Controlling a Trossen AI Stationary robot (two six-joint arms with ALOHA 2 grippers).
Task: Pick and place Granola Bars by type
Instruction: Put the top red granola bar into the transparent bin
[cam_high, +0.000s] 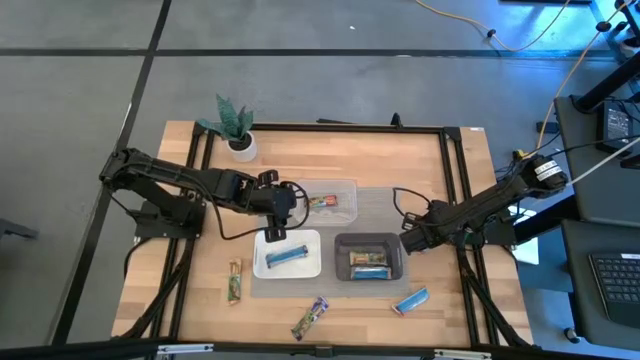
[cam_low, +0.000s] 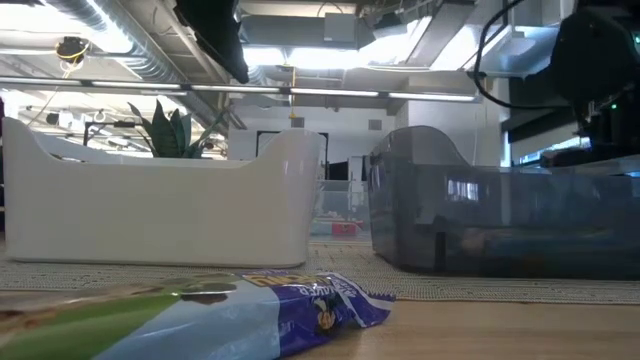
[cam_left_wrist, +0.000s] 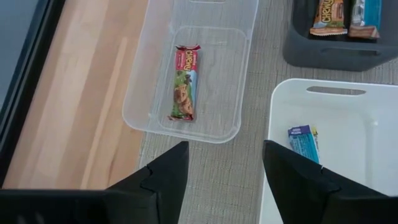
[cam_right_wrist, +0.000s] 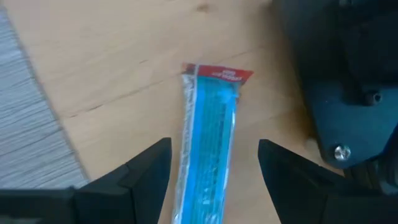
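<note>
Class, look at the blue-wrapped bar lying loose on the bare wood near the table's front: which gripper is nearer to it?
Right. The right gripper is above and just behind the loose blue bar, beside the dark tray. The left gripper is farther off, beyond the white tray.

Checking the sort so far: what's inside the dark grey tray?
The dark grey rectangular tray holds two wrapped bars: a brown-orange one and a blue one. The left wrist view cuts off their far ends, and the tray's wall hides part of its floor.
</note>
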